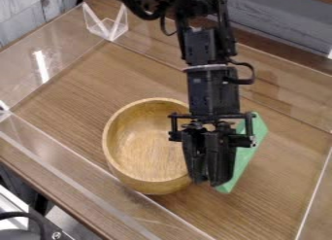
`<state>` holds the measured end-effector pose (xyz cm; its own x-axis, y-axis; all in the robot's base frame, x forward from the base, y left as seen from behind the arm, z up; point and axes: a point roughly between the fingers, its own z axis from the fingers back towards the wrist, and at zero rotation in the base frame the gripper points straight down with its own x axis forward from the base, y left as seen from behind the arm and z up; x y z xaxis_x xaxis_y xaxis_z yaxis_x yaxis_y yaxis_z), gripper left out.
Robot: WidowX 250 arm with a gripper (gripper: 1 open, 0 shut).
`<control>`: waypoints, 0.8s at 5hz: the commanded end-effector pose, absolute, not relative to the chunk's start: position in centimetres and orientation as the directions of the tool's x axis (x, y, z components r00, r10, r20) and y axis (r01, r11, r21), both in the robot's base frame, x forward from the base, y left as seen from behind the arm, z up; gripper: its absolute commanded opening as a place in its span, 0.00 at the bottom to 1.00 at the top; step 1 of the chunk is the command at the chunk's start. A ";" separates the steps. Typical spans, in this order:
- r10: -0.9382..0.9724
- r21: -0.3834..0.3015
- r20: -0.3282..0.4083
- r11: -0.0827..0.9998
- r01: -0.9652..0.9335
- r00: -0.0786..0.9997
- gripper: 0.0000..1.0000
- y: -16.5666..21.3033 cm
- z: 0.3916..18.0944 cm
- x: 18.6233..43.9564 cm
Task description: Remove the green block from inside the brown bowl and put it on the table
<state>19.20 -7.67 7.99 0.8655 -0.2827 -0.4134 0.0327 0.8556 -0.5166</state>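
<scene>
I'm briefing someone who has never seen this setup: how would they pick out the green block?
Start at the round brown bowl on the wood-grain table. Just right of its rim hangs the black gripper, shut on the green block. It is the only bright green thing here, a flat bar showing behind the fingers.

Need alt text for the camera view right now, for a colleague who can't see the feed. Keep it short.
A black robot arm's pincer, shut on the green block, holds it just past the right rim of the brown bowl, low over the table. The wooden bowl looks empty. Clear acrylic walls edge the wood-grain tabletop.
</scene>
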 end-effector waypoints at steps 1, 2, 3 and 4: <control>-0.293 -0.531 -0.340 0.844 0.075 0.893 0.00 -7.6 9.6 20.1; -0.297 -0.537 -0.342 0.840 0.074 0.891 0.00 -7.6 9.6 20.1; -0.301 -0.544 -0.345 0.836 0.072 0.889 0.00 -7.6 9.7 20.0; -0.306 -0.551 -0.348 0.832 0.071 0.886 0.00 -7.7 9.7 20.0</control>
